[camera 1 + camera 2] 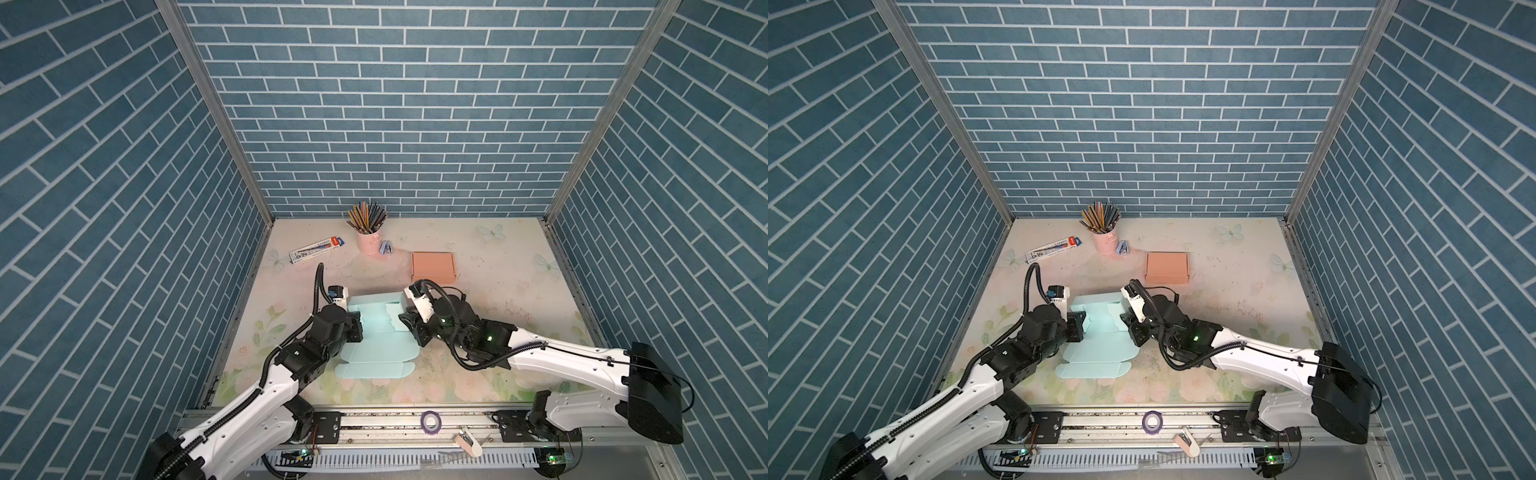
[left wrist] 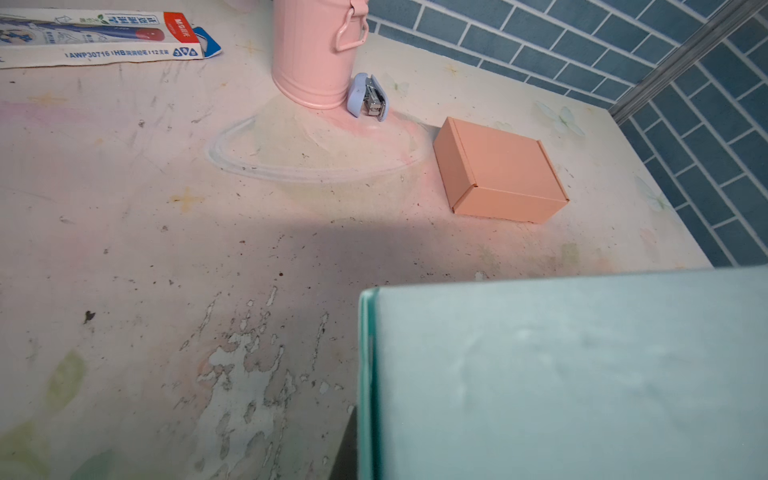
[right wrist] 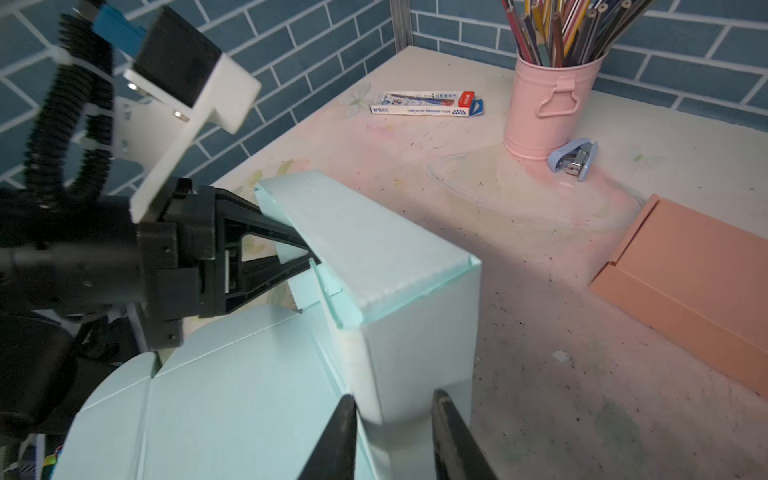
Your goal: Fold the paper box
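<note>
The light blue paper box [image 1: 376,338] [image 1: 1096,345] lies partly folded in the middle of the table. Its side walls stand up and its near panels lie flat. My left gripper [image 1: 356,328] [image 3: 309,259] is shut on the box's left wall. In the left wrist view that wall [image 2: 582,374] fills the near corner, with one dark finger [image 2: 348,453] beside its edge. My right gripper [image 1: 411,330] [image 3: 395,415] straddles the raised right wall of the box [image 3: 415,332], not yet closed on it.
A closed orange box [image 1: 433,268] [image 3: 698,291] sits just behind the right gripper. Farther back stand a pink cup of pencils [image 1: 369,243], a small blue stapler [image 1: 387,250] and a pencil carton [image 1: 318,249]. A purple tape roll [image 1: 431,422] rests on the front rail.
</note>
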You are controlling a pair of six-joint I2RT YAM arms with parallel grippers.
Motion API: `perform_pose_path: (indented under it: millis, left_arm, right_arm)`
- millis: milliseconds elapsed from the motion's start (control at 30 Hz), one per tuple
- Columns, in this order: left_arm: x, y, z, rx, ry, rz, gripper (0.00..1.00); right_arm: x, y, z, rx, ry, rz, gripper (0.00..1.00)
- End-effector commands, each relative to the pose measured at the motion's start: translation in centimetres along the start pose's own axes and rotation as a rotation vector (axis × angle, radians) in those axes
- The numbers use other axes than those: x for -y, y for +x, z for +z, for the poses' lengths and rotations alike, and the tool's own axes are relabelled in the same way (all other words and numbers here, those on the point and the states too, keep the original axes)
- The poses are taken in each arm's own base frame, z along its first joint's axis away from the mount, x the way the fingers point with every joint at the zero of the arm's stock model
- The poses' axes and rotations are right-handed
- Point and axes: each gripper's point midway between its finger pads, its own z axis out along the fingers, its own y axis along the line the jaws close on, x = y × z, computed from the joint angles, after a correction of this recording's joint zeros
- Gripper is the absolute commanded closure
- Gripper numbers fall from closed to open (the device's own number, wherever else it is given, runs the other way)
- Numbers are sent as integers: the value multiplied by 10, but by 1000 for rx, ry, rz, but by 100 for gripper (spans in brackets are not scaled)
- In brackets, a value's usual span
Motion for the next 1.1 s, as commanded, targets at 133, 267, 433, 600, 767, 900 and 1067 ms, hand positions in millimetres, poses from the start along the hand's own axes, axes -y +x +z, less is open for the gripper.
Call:
perform_pose_path:
  millis: [133,267,433,600,767,900,1067]
  left_arm:
    - [12,-3,3,23,55,11,91]
    - [9,-6,1,49,43,-13,91]
    - [7,-7,0,70,32,-28,91]
    - [7,-6,0,70,30,-29,91]
    - [7,-5,3,65,27,-25,91]
    - [7,-4,6,62,24,-24,91]
    - [8,-5,9,62,22,-27,91]
  right_arm:
    - [12,-4,20,-16,158,34,73]
    - [12,-8,27,-25,215,13,74]
    - [15,-8,36,-56,296,-24,73]
    - [18,-7,41,-79,353,-42,72]
    - [24,-6,39,-79,395,-42,71]
    - [30,-5,40,-93,439,-61,71]
    - [39,0,41,-112,509,-93,75]
